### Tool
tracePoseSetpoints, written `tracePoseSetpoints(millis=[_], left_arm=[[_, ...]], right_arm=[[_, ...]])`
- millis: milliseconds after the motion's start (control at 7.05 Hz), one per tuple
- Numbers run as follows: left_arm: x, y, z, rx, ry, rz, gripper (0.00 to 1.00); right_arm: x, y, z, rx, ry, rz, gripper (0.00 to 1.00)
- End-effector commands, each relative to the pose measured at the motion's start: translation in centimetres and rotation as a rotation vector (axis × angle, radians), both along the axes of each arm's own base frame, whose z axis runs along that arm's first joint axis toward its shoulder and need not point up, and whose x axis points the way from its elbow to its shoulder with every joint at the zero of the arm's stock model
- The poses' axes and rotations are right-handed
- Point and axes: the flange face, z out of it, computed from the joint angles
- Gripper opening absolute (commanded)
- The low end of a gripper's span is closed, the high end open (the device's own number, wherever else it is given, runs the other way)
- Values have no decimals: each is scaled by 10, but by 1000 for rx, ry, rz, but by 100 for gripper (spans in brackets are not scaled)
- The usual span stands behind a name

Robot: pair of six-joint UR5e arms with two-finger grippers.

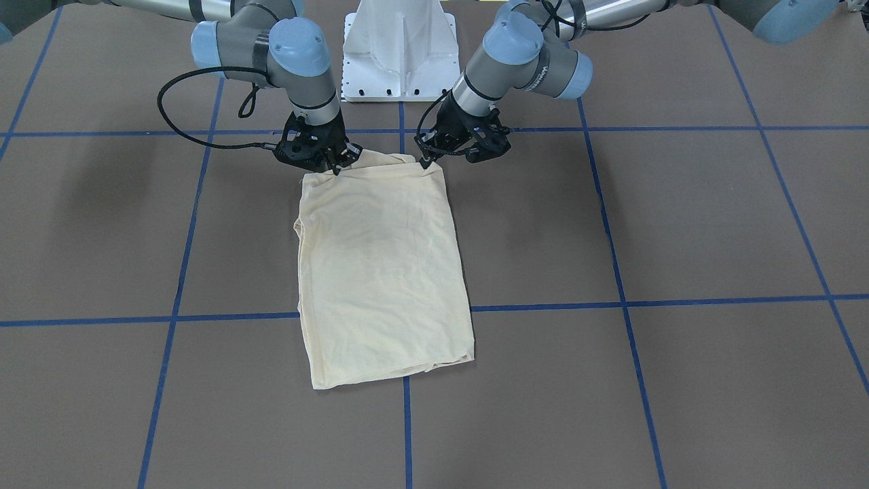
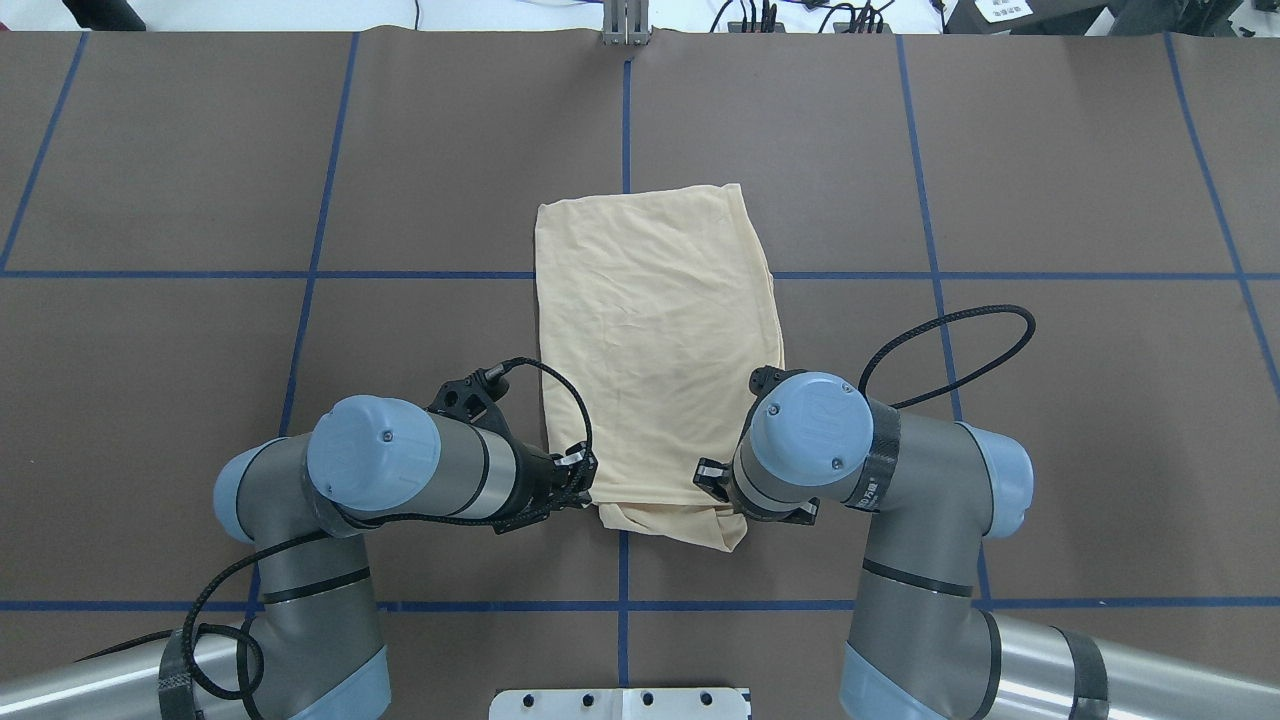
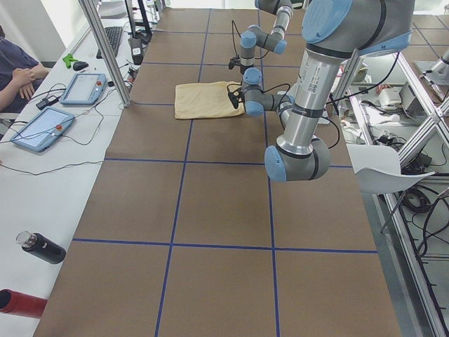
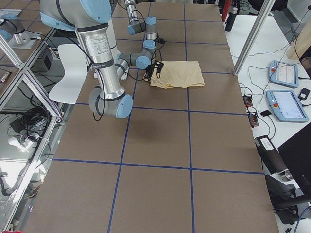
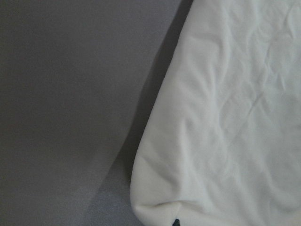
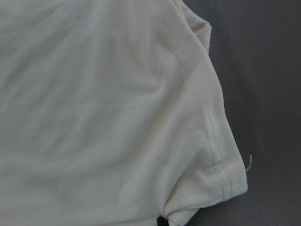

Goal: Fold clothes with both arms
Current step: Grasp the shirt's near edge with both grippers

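At both jaws — left gripper (image 1: 428,157), right gripper (image 1: 341,161) — we are pinching T-shirt (image 1: 383,272) corners; sleeves seem folded in, crosswise fold remaining.

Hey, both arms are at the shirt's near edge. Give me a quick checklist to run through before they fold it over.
1. Left end effector pinching its corner of the shirt: ok, the cloth peaks up to it.
2. Right end effector pinching the other near corner: ok, same sign.
3. Edge between them taut: ok, it runs straight in the overhead view.
4. Rest of the shirt lying flat: ok.
5. Nothing resting on the shirt: ok.
6. Black cable by the left end effector free of the cloth: cannot tell; it loops over the shirt's side.
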Motion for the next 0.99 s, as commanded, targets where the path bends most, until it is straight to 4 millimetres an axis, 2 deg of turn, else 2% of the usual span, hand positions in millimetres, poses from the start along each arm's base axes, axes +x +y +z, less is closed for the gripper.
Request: tracePoseSetpoints(millis=[0,142,284,426,568,709,851], left_arm=[[-9,13,-14,2,-3,18,0],[-6,37,-21,1,-22,58,0],[-5,76,-16,-1,-33,121,0],[-5,100,-11,0,-33,160,0],[-7,105,-12,1,-30,168,0],[-11,100,-17,3,-24,159,0],[-21,86,-23,6,-15,133,0]], right_arm=[[10,12,-16,-10,-45,-29,0],[9,33,-25,-38,-74,-82,0],[18,54,-26,-78,-88,-145,0],[24,65,-34,-82,-98,-166,0],[25,66,-37,-81,-101,-168,0],[26,62,-37,-80,-102,-162,0],[40,32,-39,-70,-109,-112,0]])
